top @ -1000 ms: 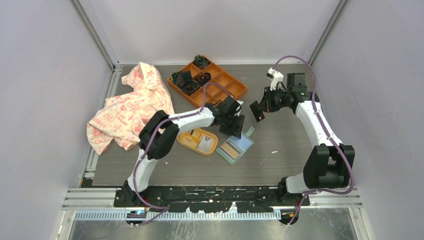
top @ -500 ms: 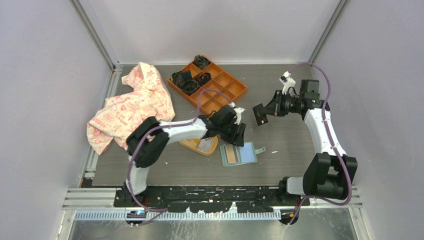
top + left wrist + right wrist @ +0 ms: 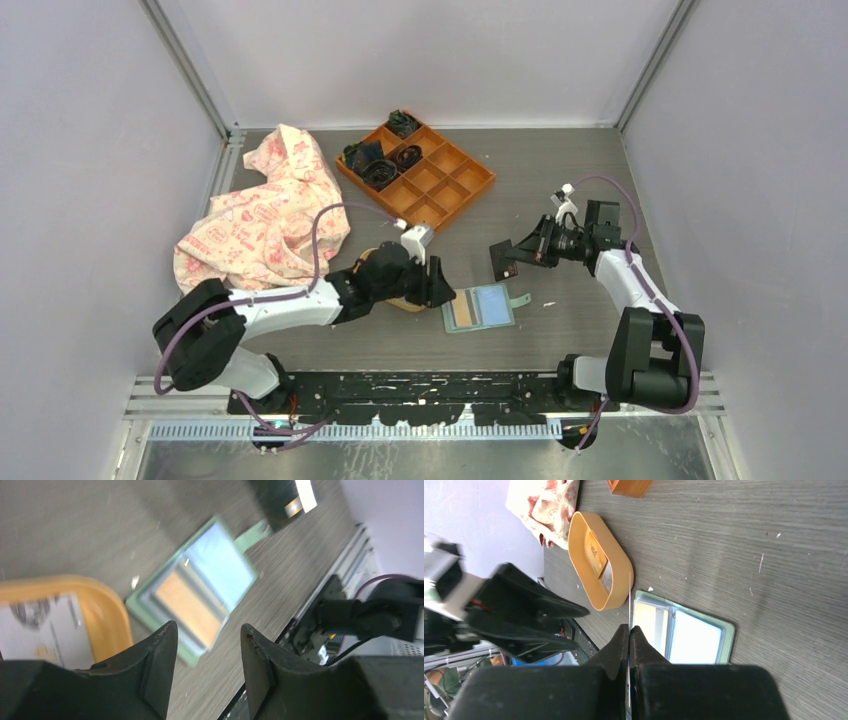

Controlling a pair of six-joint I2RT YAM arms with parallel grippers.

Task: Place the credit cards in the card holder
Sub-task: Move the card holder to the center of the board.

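Wallet open flat; 1 black card held up, 1 pale card in dish.
We see the green wallet (image 3: pixel 478 307) lying open on the table (image 3: pixel 560 200), lining up: tan-orange half w/ slots on the left, blue half on the right, closing tab (image 3: pixel 518 299) sticking out at the right edge. The black card (image 3: pixel 500 266) is pinched in the right gripper (image 3: pixel 516 256), off the table, just behind the wallet, not touching it. The pale printed card (image 3: pixel 37 625) lies in the yellow dish (image 3: pixel 112 611) beside the wallet.
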